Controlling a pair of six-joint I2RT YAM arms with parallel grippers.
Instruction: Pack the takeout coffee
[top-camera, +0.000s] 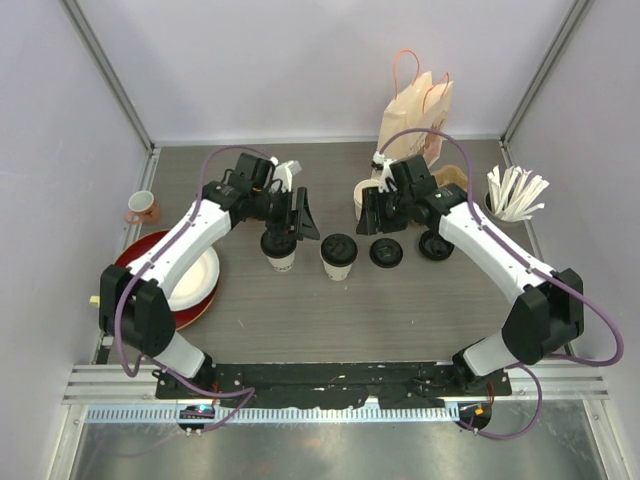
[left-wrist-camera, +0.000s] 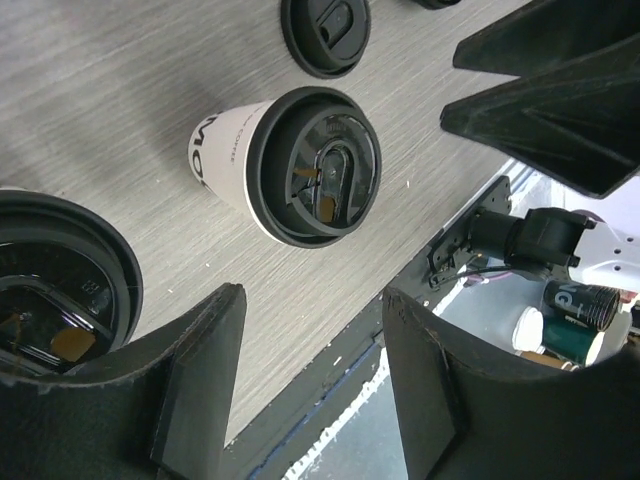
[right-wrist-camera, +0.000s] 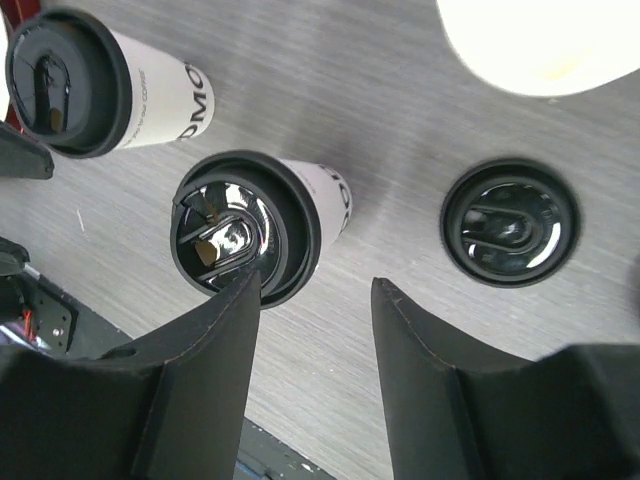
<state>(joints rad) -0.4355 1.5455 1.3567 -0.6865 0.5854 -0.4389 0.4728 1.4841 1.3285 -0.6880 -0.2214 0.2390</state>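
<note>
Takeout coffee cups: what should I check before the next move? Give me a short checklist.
1. Lids seated on the cup by the left arm and the middle cup: ok.
2. Both cups upright: ok.
3. Left end effector open and empty: ok.
4. Right end effector open and empty: ok.
5. Paper bag standing upright: ok.
6. Bag mouth open enough: cannot tell.

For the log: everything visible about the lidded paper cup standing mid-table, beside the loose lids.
The cup is white paper, slightly tapered, with dark lettering on its side. A round black plastic lid is pressed on, with brownish marks by its sip opening. It stands upright on the grey wood-grain table, between the other cup and a loose lid, touching neither. The left claw and right claw are open, not gripping it.
</note>
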